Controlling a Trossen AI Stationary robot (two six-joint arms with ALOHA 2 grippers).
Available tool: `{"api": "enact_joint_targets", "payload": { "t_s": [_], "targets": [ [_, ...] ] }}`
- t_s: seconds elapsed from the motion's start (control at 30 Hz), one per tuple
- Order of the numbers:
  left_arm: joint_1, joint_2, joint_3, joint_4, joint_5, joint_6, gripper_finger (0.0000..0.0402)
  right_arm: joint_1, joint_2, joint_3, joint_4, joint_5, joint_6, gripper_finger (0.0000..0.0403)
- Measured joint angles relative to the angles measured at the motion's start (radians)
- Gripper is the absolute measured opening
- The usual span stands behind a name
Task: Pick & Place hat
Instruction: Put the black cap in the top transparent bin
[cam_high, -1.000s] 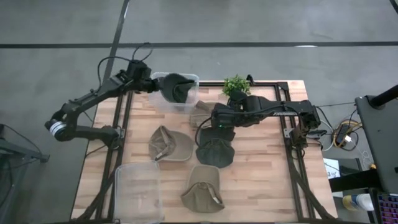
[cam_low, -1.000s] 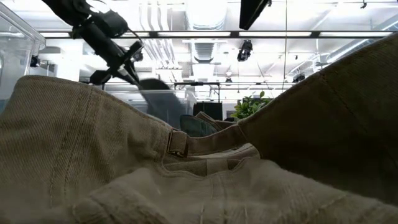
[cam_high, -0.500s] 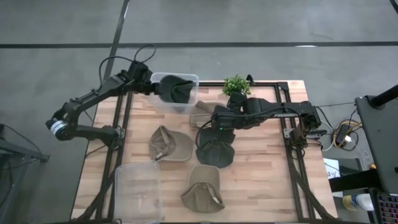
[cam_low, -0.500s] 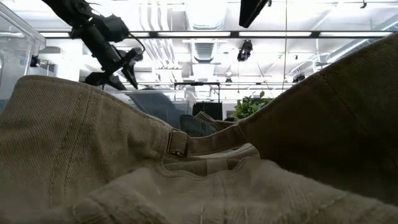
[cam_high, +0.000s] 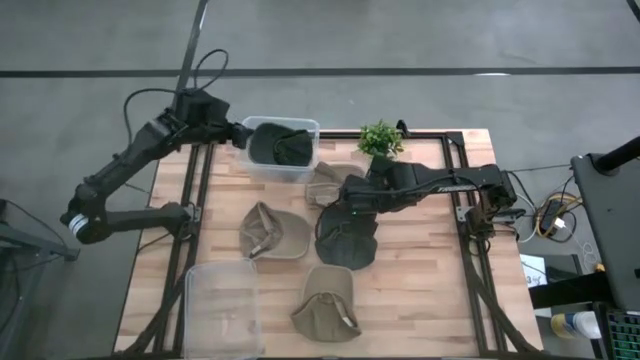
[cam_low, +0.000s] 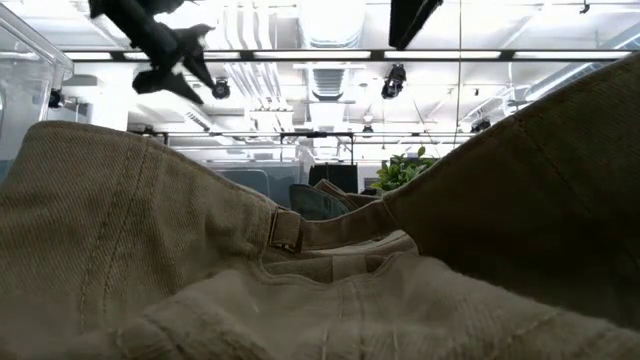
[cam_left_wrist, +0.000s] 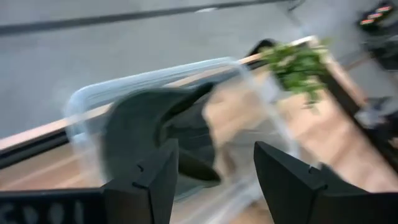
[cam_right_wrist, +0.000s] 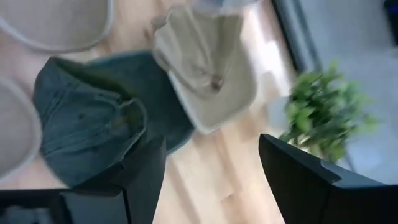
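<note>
Table-edge bin (cam_high: 312, 128): hat (cam_high: 280, 146) beside left gripper (cam_high: 240, 135)

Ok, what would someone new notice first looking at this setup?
Probably the dark hat sitting in the clear bin at the table's far edge, with the open left gripper beside the bin. Next, the caps spread over the wooden table, where the open right gripper hovers above the dark green cap.
</note>
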Motion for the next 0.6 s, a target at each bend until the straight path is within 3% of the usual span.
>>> {"api": "enact_joint_targets", "payload": {
  "t_s": [0.17, 0.6],
  "targets": [
    [-0.029, -0.089, 0.0, 0.011, 0.02, 0.025, 0.0202, 0.014, 0.0, -0.094, 0.0, -0.074, 0.104, 0.0244],
    [-0.15, -0.244, -0.069, 0.142, 0.02, 0.055, 0.0202, 0.1, 0.0, -0.37, 0.032, -0.088, 0.418, 0.0235]
  ]
}}
